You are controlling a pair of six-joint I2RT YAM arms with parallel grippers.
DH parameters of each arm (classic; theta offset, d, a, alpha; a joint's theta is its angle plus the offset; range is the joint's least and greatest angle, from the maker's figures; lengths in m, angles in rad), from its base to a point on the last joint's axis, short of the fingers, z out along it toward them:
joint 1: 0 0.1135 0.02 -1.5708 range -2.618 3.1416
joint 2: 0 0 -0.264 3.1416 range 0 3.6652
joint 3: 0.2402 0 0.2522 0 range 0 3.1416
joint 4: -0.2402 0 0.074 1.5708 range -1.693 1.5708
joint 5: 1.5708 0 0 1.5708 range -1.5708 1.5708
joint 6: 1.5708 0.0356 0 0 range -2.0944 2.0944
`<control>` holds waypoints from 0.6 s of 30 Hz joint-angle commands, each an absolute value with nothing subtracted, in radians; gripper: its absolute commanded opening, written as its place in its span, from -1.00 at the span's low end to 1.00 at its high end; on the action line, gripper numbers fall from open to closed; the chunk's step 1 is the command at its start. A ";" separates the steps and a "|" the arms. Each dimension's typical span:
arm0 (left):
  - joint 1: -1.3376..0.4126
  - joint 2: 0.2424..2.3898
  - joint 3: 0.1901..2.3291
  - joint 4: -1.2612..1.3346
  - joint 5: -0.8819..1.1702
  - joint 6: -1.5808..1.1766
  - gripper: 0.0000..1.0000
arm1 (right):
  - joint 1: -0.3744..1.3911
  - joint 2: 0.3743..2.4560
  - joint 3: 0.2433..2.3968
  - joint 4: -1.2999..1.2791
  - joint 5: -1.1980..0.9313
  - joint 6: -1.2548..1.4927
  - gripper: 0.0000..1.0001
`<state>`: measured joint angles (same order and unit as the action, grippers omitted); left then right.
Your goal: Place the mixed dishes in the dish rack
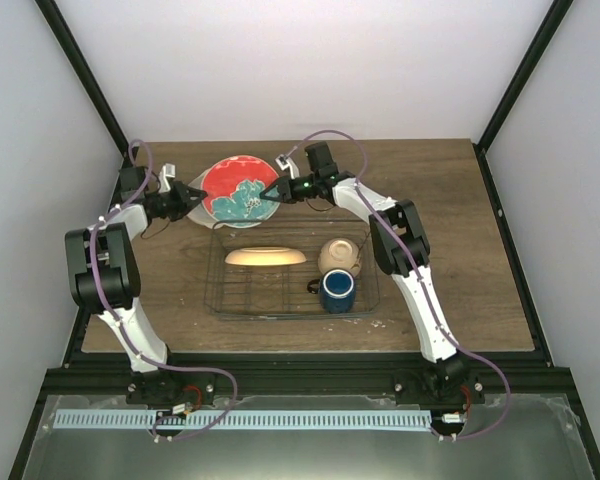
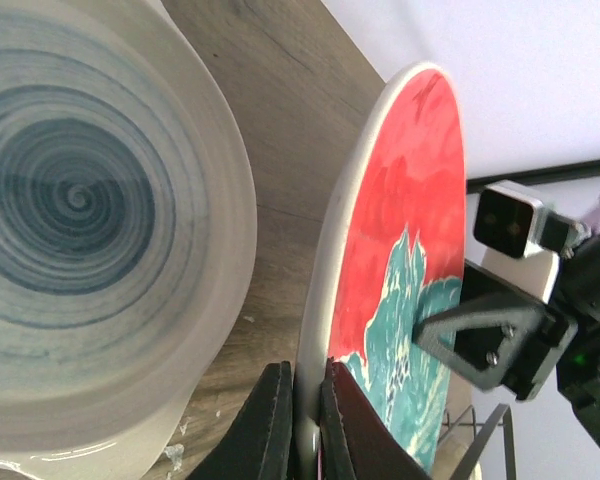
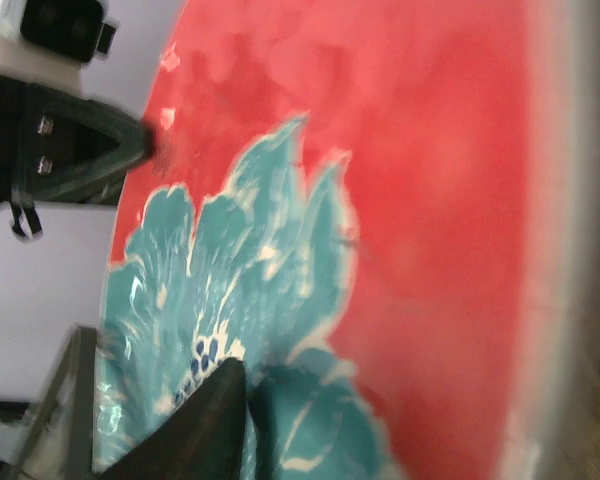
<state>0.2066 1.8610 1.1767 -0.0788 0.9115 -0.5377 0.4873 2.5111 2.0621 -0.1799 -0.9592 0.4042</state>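
Site: a wooden table (image 1: 460, 250) enclosed by plain white walls and a black frame, with two arms mounted at its near edge.

Loaded: the dish rack (image 1: 260, 292) sits mid-table and holds three items. The orange-yellow plate (image 1: 265, 257) lies in its left half. The cream bowl (image 1: 338, 256) sits tipped toward the far right. The dark blue mug (image 1: 336, 290) stands upright at the near right.

In hand: the red plate (image 1: 242, 190) is held roughly flat at the rack's far left corner, between the two grippers. Whether its underside rests on anything cannot be told. The left gripper (image 2: 308, 378) is clamped on its rim, one finger on each side, as the left wrist view shows plainly. The right gripper (image 1: 280, 188) meets the opposite edge. One of its fingers lies across the patterned face, but the other is hidden, so I cannot tell whether its jaws have closed on the plate.

Outstanding: the white plate (image 2: 80, 220), with its blue-green centre, lies on the table just beside the red plate, outside the rack.

Assessment: three of the five dishes are racked. The fourth is held roughly flat and not yet seated among the dividers, and the fifth is untouched. I judge the task a little past halfway.
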 commanded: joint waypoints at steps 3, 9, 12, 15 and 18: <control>0.197 1.808 1.176 0.054 1.030 -0.590 -1.00 | 0.485 2.519 2.098 -0.102 -1.050 0.405 -0.83; 0.190 1.842 1.178 0.057 1.013 -0.585 -0.79 | 0.480 2.502 2.097 -0.090 -1.041 0.402 -0.99; 0.190 1.850 1.196 0.007 0.990 -0.546 -0.53 | 0.471 2.484 2.098 -0.084 -1.013 0.391 -0.99; 0.190 1.858 1.238 -0.061 0.967 -0.495 -0.26 | 0.452 2.460 2.100 -0.080 -0.982 0.375 -0.99; 0.194 1.866 1.262 -0.094 0.955 -0.477 -0.09 | 0.423 2.416 2.104 -0.087 -0.954 0.349 -0.99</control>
